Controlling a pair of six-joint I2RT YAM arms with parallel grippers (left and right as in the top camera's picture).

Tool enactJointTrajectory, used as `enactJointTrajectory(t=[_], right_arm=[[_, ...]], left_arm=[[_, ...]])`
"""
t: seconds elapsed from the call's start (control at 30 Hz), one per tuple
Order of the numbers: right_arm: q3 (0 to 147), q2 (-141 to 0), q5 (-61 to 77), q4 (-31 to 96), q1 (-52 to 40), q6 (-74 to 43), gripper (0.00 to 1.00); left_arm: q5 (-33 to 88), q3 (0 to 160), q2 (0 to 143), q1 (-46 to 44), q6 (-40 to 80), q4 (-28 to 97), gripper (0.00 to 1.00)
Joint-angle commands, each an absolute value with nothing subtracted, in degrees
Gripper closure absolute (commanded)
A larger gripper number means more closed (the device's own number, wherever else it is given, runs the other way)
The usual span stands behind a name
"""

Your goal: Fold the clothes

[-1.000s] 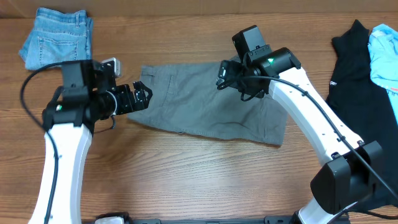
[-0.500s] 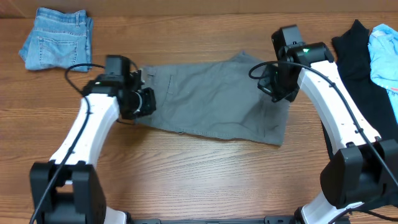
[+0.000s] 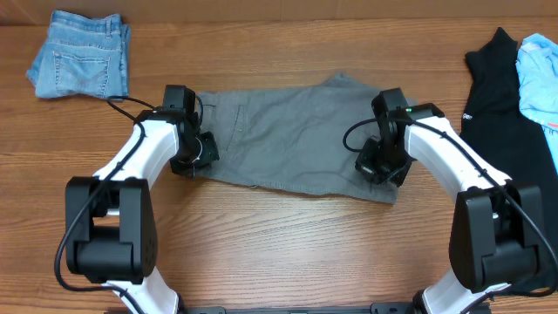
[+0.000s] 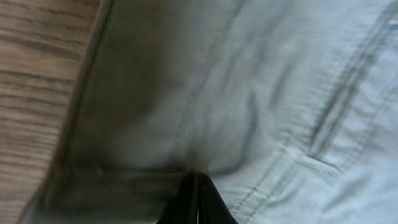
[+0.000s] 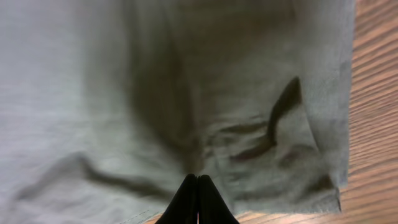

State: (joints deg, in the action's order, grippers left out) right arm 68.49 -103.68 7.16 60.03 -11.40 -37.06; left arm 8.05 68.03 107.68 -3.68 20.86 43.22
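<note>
The clothes point(image 3: 296, 131), a pair of mid-grey shorts, lie spread flat across the middle of the table. My left gripper point(image 3: 199, 155) is down on their near-left edge by the waistband. In the left wrist view the left gripper point(image 4: 196, 178) is shut, with the grey fabric point(image 4: 261, 93) puckered at its tips. My right gripper point(image 3: 381, 167) presses on the near-right corner. There the right gripper point(image 5: 198, 179) is also shut, and creases in the cloth point(image 5: 124, 93) run toward its tips, close to the hem and the bare wood.
Folded blue denim jeans point(image 3: 80, 52) sit at the back left corner. A black garment point(image 3: 501, 113) with a light blue one point(image 3: 540, 70) on it lies at the right edge. Bare wooden table point(image 3: 288, 244) stretches in front of the shorts.
Both arms have come down onto the shorts' near edge, the left to the left side, the right to the right corner. Both grippers went from open to shut.
</note>
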Motion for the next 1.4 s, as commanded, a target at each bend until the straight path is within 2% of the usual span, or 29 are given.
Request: enactJointTrajectory(t=[0.0,0.2,0.43,0.73,0.9,1.2,1.37], right_arm=[[64.5,-103.3,7.6,58.0,-11.8,-37.8,0.96],[58.1,-103.3,7.3,53.6,-11.7,-41.1,0.96],[57.5,-103.3,3.8,53.8,-11.5,-43.8,0.96],[59.2,-103.3,1.3,48.4,-11.5,-43.6,0.96],[59.4,-103.3,0.6,44.9,-11.5,-43.1,0.96],[66.8,-103.3,-5.6,47.9,-10.4,-43.4,0.95],[70.2,-103.3,-5.8,49.8,-8.8,-43.9,0.95]], left_arm=[[6.2,69.1,109.5,-3.3,21.2,42.6,0.96],[3.6,69.1,109.5,-3.2,21.5,43.6,0.96],[-1.3,69.1,109.5,-1.4,25.5,46.6,0.96],[-3.2,68.7,109.5,10.5,31.5,55.3,0.96],[-3.2,68.5,109.4,13.5,31.7,57.4,0.96],[-3.2,68.5,101.0,9.3,32.0,56.1,0.96],[-2.9,68.5,93.1,3.7,30.0,48.9,0.96]])
